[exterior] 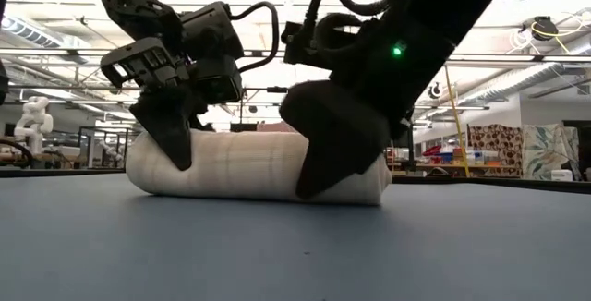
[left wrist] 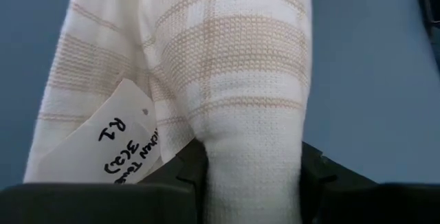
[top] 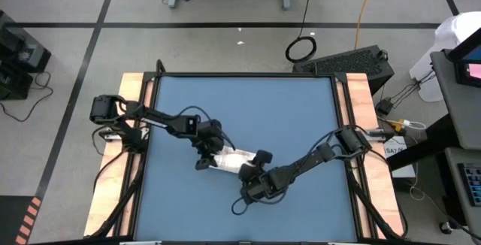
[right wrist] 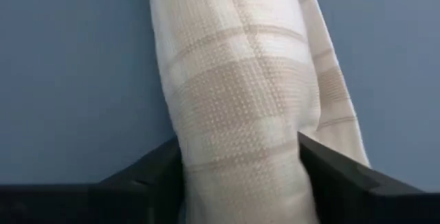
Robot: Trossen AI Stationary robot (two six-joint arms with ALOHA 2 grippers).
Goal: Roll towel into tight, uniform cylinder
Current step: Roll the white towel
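A white paper tag (left wrist: pixel 103 138) lies against the towel (left wrist: pixel 227 66) just beside the left gripper (left wrist: pixel 251 176). It carries handwriting in black; "R1" can be read, and below it something like "3(2)", but the rest is not clear to me.

The towel is rolled into a thick cylinder with pale checked lines and it lies on the blue mat (top: pixel 248 102) near the middle of the table. In the left wrist view, the left gripper has one dark finger on each side of one end of the roll, pressing the cloth in, so it grips the towel.

Farther along the same roll, the right gripper (right wrist: pixel 240 176) straddles the other end. Its fingers (right wrist: pixel 148 172) touch both sides of the cloth and are still closing on it.
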